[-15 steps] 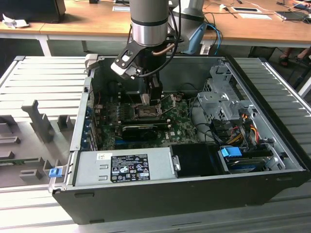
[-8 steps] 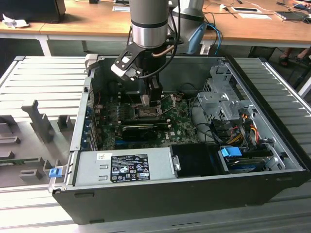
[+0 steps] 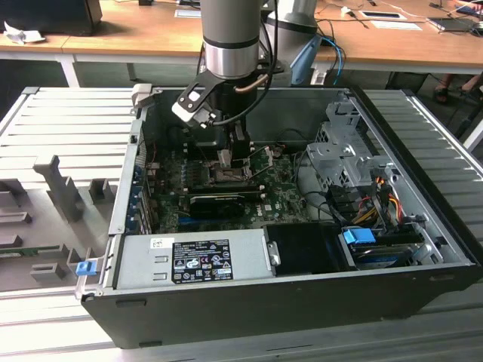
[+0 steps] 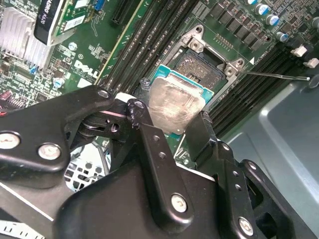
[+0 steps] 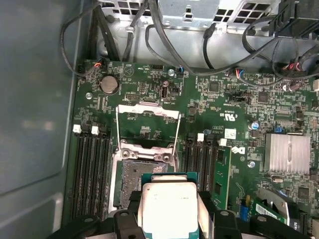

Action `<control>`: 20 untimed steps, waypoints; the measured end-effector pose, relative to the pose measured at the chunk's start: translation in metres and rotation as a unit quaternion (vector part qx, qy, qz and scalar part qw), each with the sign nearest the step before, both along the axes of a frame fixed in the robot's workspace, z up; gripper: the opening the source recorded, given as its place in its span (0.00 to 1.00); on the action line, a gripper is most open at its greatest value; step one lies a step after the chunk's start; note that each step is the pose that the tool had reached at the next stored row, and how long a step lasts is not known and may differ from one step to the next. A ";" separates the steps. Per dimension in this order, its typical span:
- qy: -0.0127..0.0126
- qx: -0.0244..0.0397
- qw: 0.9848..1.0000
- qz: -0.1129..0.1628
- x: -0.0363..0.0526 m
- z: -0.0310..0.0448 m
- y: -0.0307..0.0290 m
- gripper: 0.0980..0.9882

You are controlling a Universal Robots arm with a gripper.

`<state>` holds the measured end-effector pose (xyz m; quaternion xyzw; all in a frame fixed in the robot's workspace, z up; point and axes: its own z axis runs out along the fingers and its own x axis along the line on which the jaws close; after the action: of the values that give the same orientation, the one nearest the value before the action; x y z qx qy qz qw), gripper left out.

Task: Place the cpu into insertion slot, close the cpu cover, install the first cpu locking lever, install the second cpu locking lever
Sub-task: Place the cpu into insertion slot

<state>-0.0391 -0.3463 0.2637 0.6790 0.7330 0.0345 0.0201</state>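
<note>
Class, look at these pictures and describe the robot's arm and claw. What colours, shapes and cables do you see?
The arm is a grey cylinder with a shiny silver band near its wrist; a black cable runs beside it. The claw is black, built of flat linked bars with rounded ends, joined by silver screws.

Even room light falling on the slatted table (image 3: 68,121), the computer case (image 3: 302,302) interior sitting dimmer, soft glare smearing across the cpu (image 4: 172,102) in the second wrist view, the gripper (image 4: 171,113) looming dark and shadowed.
</note>
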 end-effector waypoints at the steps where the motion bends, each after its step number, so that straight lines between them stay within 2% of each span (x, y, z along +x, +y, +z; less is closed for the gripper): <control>1: 0.000 0.000 1.000 -0.001 0.0000 -0.0006 0.0000 0.48; 10: 0.000 0.000 1.000 -0.005 0.0000 -0.0058 0.0000 0.48; 14: 0.003 0.000 1.000 -0.008 -0.0002 -0.0133 0.0013 0.48; 16: 0.004 0.000 1.000 -0.008 -0.0002 -0.0156 0.0054 0.48; 17: 0.005 0.000 1.000 -0.008 -0.0002 -0.0166 0.0091 0.48; 19: 0.009 0.000 1.000 -0.009 -0.0002 -0.0199 0.0138 0.48; 20: 0.016 0.000 1.000 -0.016 -0.0002 -0.0215 0.0141 0.48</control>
<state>-0.0393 -0.3321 0.2423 0.6912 0.7222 0.0231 0.0094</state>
